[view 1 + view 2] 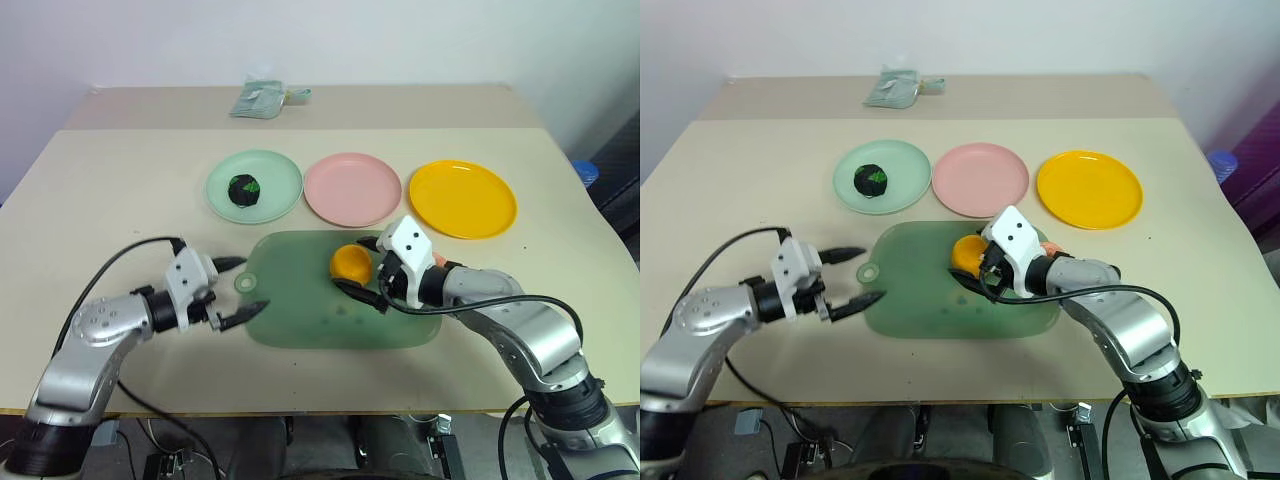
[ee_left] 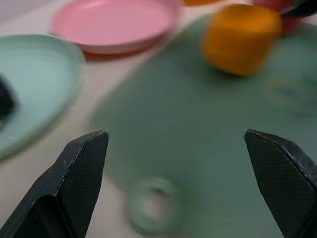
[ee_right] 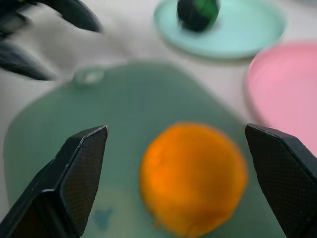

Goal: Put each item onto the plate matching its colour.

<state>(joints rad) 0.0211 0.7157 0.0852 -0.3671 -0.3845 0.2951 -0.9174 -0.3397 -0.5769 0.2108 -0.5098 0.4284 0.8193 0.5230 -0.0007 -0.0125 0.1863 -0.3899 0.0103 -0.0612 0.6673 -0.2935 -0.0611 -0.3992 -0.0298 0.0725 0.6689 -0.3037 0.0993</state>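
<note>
On the table (image 1: 120,180) a row of three plates runs left to right: the mint green plate (image 1: 275,190), the pink plate (image 1: 352,188) and the yellow plate (image 1: 463,199). The dark green-black ball (image 1: 243,189) already sits on the mint green plate. Nearer than the plates lies a translucent green board (image 1: 300,310) with a ring tab (image 1: 245,284) at its left edge. The orange fruit (image 1: 350,263) rests on the far middle part of that board. The right tool (image 1: 361,268) reaches in from the right, its fingers spread wide on either side of the fruit, with nothing gripped between them; one finger lies just near of the fruit, the other at its far side. The right arm covers most of the pink-red apple (image 1: 440,261), of which a small reddish sliver peeks out just behind the wrist. The left tool (image 1: 241,284) hangs just off the board's left edge by the ring tab, fingers wide apart and empty. At the far edge of the table lies a small pale green packet (image 1: 258,100), well apart from everything else.
</note>
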